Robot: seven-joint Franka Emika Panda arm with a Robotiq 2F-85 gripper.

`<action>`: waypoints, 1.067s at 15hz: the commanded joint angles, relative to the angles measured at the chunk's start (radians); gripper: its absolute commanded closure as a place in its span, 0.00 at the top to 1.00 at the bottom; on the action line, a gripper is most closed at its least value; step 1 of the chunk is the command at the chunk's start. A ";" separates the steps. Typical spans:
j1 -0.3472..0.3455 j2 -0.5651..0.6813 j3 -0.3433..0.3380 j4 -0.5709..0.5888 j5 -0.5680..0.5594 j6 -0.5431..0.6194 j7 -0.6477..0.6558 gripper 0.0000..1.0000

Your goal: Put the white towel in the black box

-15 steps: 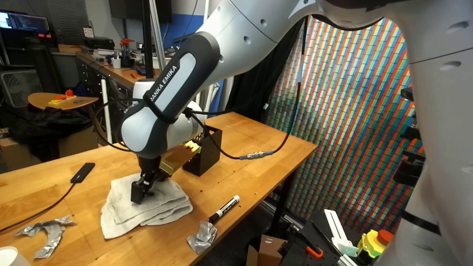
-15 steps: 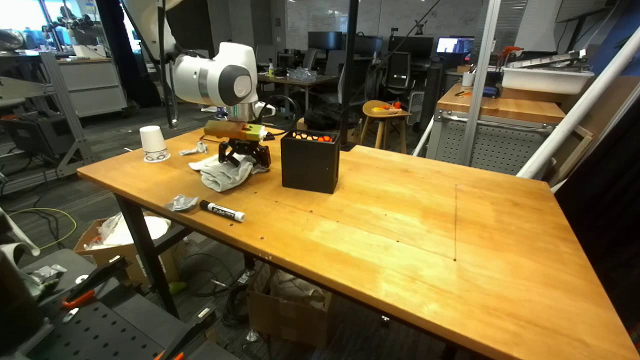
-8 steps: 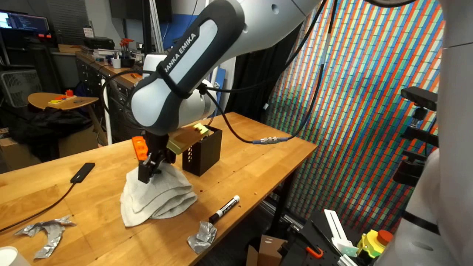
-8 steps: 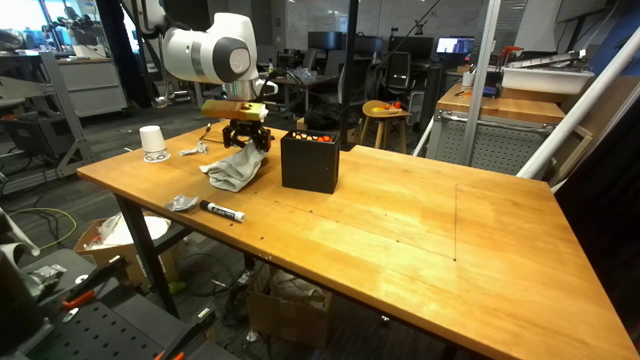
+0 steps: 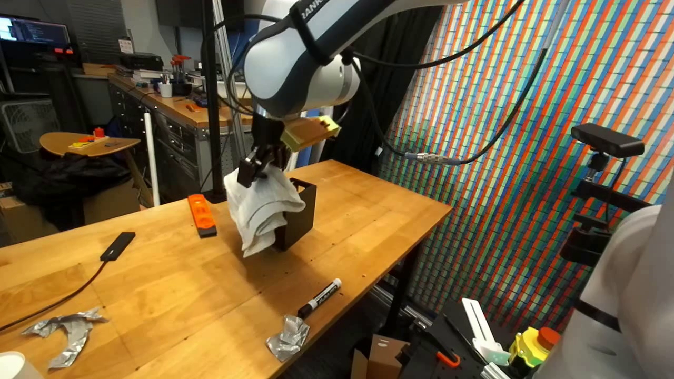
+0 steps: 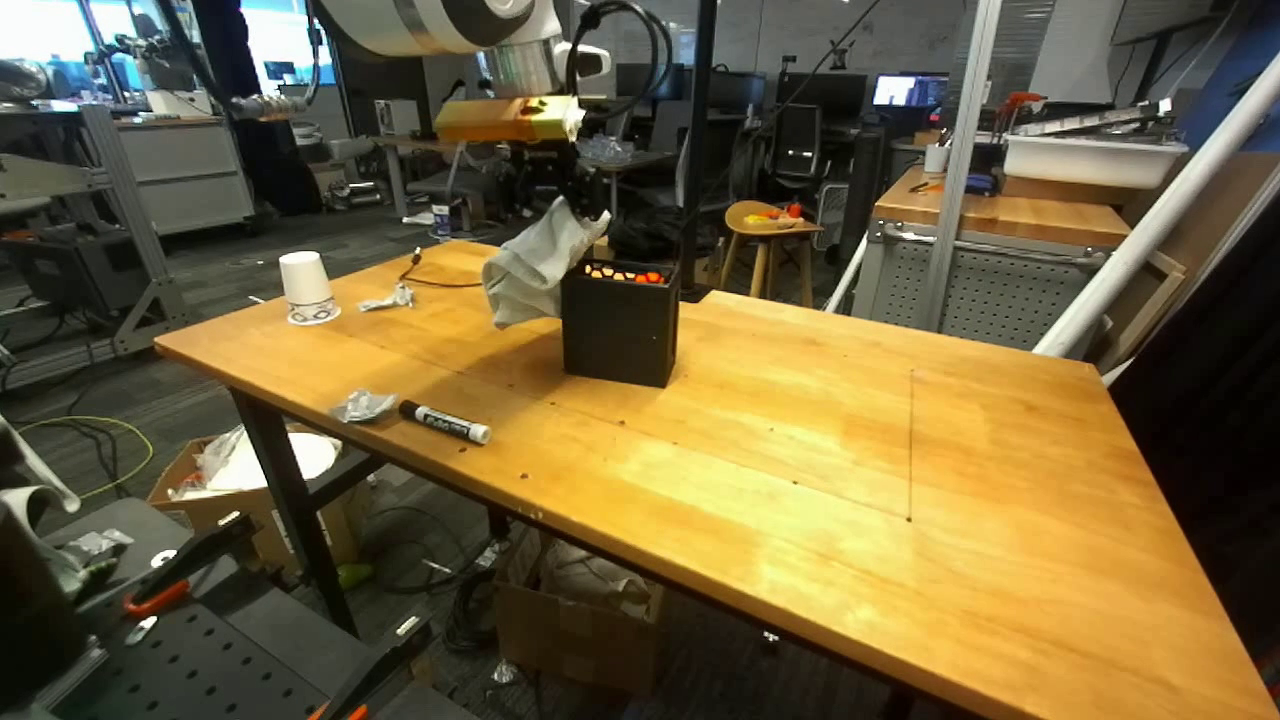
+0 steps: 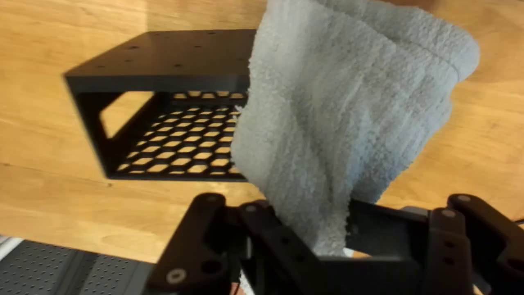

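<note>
At the far left of the wooden table, as an exterior view has it, a white paper cup is partly in sight, and near it lies a torn strip of silvery foil. Next comes a flat, corded black slab, then an orange block with a dark end. Around the middle my claw hangs above the table, clamped on the white towel and pinching it by a gathered upper part; the rest droops in loose folds, held clear of the wood. Just to the right stands the black box, upright, mouth facing up, partly hidden behind the towel. That towel is outside the box, and I cannot tell whether the two touch. My wrist view shows me the honeycomb holes in one side of the box, while the towel covers its right part there. Nearer the table's edge there is a crumpled piece of foil, and just beside that a black-and-white marker lies slantwise. Well to the right, off the table, I see a red button on a yellow housing and, higher up, a black camera in front of a brightly coloured, patterned panel
</note>
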State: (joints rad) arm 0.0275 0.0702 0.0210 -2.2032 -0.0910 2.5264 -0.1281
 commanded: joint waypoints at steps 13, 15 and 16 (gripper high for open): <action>-0.030 0.037 -0.029 0.093 -0.350 -0.006 0.091 0.00; -0.028 0.079 -0.037 0.110 -0.362 -0.010 0.081 0.00; -0.030 0.102 -0.043 0.122 -0.365 -0.016 0.078 0.00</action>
State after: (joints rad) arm -0.0057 0.1062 -0.0060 -2.1412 -0.4271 2.5225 -0.0389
